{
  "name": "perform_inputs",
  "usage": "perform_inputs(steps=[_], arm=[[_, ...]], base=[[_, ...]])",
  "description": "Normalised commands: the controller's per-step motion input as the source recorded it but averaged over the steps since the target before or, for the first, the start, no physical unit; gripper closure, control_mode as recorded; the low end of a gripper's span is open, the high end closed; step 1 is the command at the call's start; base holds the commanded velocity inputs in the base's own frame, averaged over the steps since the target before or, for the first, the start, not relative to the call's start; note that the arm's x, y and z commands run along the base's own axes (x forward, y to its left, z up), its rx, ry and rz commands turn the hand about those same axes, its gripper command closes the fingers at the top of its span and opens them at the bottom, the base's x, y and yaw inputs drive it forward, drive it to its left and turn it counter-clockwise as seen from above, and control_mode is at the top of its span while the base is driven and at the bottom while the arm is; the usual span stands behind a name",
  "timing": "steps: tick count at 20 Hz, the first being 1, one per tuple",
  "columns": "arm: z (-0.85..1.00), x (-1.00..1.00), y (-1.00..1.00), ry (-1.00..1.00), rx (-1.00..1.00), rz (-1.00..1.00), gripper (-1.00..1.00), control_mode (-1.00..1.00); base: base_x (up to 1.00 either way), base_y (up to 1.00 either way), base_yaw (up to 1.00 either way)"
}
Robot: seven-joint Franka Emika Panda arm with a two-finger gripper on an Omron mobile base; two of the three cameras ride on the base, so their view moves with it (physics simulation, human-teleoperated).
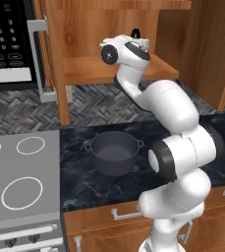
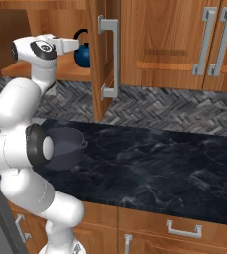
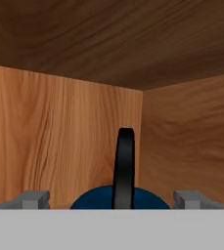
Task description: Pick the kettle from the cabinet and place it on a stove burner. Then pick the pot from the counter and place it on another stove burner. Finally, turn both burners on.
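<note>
Two finger tips of my gripper [image 3: 115, 199] rise at the bottom of the hand view, set wide apart, with the kettle [image 3: 96, 199] between them at 6 o'clock. Only the top of its dark-blue body shows there; the rest is hidden by the grey bar of my gripper. Its black handle [image 3: 124, 166] stands edge-on as a narrow upright band, and I cannot tell whether my fingers touch the kettle at all. In the right base view the kettle [image 2: 84, 54] sits on the shelf of the cabinet [image 2: 60, 72], partly hidden behind the open cabinet door [image 2: 101, 54] and my wrist. From the left base view my own arm covers nearly all of it, leaving just the handle's loop [image 1: 135, 33] at 12 o'clock. The pot [image 1: 115, 151] stands on the counter [image 1: 92, 182], at 3 o'clock from the cooktop [image 1: 20, 147], its left side hidden by my elbow in the right base view.
</note>
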Motion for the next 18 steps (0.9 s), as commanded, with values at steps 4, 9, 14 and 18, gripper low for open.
perform_inputs(steps=[4,9,14,18], arm=[[0.00,0.15,-0.07,0.00,0.00,-0.02,-1.00,-1.00],[0.00,0.12,-0.13,0.00,0.00,-0.01,-1.00,-1.00],[0.00,0.02,0.00,-0.02,0.00,0.00,-1.00,-1.00],[0.00,0.05,0.00,0.00,0.00,0.00,1.00,-1.00]], base=[[0.00,0.00,0.00],[0.00,0.00,0.00],[0.00,0.00,0.00],[0.00,0.00,0.00]])
